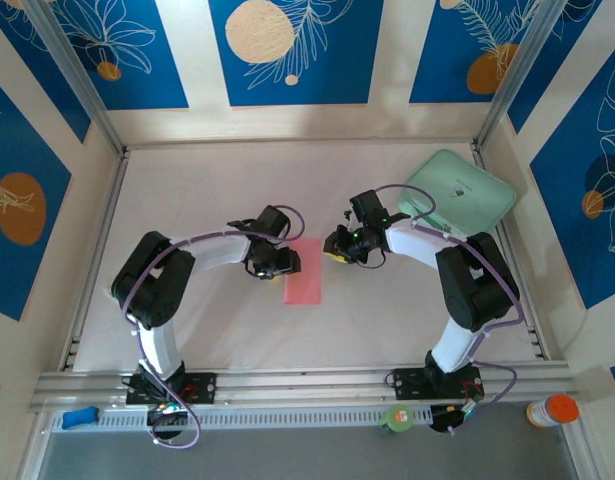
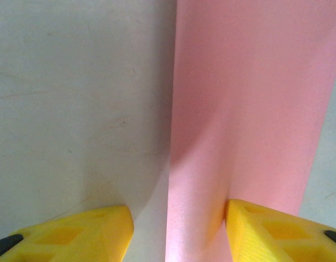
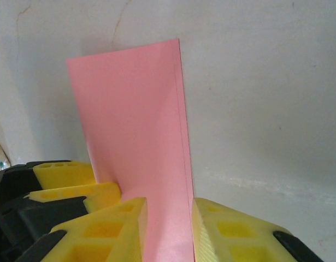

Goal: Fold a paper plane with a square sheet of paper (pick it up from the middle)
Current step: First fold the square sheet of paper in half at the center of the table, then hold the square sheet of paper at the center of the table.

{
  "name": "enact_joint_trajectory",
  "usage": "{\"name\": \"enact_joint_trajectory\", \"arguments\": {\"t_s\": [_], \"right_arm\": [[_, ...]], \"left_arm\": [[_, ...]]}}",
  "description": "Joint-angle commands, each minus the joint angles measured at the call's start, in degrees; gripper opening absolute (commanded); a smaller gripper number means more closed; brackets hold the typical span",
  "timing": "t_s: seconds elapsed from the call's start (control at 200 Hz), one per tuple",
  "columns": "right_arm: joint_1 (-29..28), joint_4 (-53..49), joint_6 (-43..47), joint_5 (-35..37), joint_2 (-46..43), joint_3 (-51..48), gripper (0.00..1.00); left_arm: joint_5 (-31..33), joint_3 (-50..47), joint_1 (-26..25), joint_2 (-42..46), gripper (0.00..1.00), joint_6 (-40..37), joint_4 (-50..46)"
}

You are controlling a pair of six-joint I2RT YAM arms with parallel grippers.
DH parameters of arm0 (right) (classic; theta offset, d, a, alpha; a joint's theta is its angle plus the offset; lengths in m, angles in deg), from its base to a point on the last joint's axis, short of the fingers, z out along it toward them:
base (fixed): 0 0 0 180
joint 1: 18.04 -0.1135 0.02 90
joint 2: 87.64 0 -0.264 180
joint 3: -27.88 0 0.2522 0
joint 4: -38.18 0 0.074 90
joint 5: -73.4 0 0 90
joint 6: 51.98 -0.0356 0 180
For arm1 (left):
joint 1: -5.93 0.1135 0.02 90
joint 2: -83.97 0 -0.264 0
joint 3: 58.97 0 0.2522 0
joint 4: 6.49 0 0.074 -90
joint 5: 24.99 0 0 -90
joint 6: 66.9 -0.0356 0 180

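The square sheet of paper [image 1: 303,272] lies on the table folded in half into a narrow salmon-pink rectangle; no paper plane is in view. My left gripper [image 1: 285,263] sits at its left edge and stands open. In the left wrist view the paper [image 2: 249,109] has one yellow finger [image 2: 277,234] resting on it, while the other is on bare table. My right gripper [image 1: 336,254] is at the paper's far right corner. Its jaws [image 3: 168,229] stand a little apart, and the paper's [image 3: 135,114] doubled edge runs between them.
A mint-green bin stands in the back right corner. Patterned walls close in the white table [image 1: 207,190] on three sides. An orange-capped bottle [image 1: 553,410] and a green object [image 1: 399,416] stand beyond the front rail.
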Motion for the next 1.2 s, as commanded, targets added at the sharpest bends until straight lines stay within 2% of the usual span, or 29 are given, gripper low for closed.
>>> {"name": "enact_joint_trajectory", "arguments": {"t_s": [0.0, 0.64, 1.191], "right_arm": [[0.0, -0.5, -0.5, 0.1, 0.2, -0.1, 0.27], [-2.3, -1.3, 0.8, -1.2, 3.2, 2.0, 0.25], [-3.6, -0.6, 1.3, -5.2, 7.5, 4.5, 0.18]], "left_arm": [[0.7, -2.4, -1.9, -6.6, 0.56, -1.4, -1.8], [1.9, -2.1, -2.6, -9.2, 0.59, 1.6, -3.1], [1.8, -2.0, -3.0, -10.3, 0.59, -0.6, -3.4]]}}
